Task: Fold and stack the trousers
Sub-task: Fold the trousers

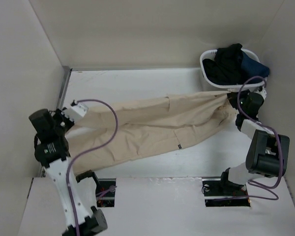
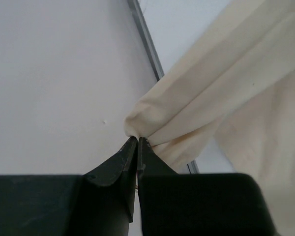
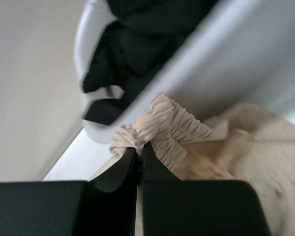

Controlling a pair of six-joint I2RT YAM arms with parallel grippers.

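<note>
Across the tabletop (image 1: pixel 137 83), the trousers (image 1: pixel 152 128) lie stretched lengthwise, seen whole only from above. The left wrist view shows the left claw (image 2: pixel 137 140) pinched shut on a leg end near the wall (image 2: pixel 54 73). The right wrist view shows the right claw (image 3: pixel 140 146) clamped on the gathered elastic band beside the basket (image 3: pixel 88 44) of dark garments (image 3: pixel 132 49).

The trousers (image 1: pixel 152 130) lie stretched across the table (image 1: pixel 137 83), with the basket (image 1: pixel 203 66) behind their right end.
</note>
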